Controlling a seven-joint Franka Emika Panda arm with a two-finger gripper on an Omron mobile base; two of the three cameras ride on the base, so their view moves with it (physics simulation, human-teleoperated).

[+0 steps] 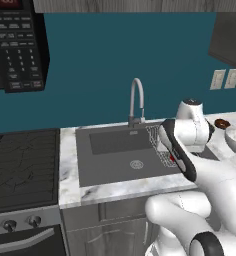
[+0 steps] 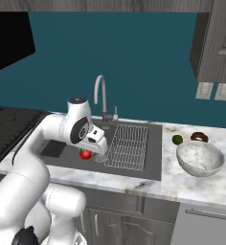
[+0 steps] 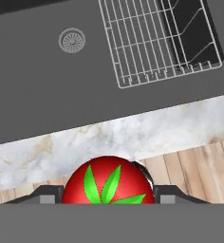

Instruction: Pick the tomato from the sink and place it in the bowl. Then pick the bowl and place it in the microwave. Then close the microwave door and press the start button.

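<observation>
The tomato, red with a green stem top, sits between my gripper's two dark fingertips, which press its sides. From the right base view the tomato hangs under the hand just above the sink. A sliver of its red peeks past the arm in the left base view. The marbled bowl stands on the counter right of the sink, apart from the gripper. The black microwave with its keypad hangs at the upper left. Its door cannot be made out.
A wire rack fills the sink's right part, with the drain and a curved faucet nearby. A green fruit and a brown ring lie behind the bowl. A stove sits left of the sink.
</observation>
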